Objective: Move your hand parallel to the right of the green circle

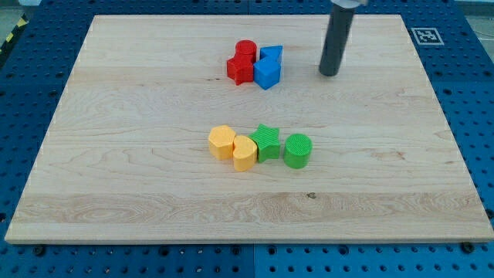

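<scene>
You've got bare board [401, 154] right of the green circle [297, 150], green star [267, 142] tight on its left, red/blue cluster [256, 63] up top, my tip [329, 74] prob. clear of it.

Pale wood board [116, 193] w/ corner marker tag [425, 35], on blue perforated bench [478, 116], even light.

The arm shows only as a straight dark rod coming down from the view's top, right of centre. It stands nearly upright, and the tip [329, 74] rests on the far part of the desk.
</scene>
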You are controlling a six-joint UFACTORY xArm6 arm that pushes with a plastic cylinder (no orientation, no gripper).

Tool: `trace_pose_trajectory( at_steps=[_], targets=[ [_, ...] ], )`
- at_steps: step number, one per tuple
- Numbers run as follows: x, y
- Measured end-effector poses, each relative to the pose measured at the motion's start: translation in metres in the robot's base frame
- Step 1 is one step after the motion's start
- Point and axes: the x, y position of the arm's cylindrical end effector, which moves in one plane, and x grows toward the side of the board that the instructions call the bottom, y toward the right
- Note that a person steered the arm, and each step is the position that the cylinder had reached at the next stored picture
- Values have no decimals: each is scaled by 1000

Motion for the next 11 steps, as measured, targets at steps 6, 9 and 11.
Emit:
trace_pose_trajectory(
  at_steps=[6,9,11],
  targets=[
    [159,151],
    [166,38],
    [195,14]
  ],
)
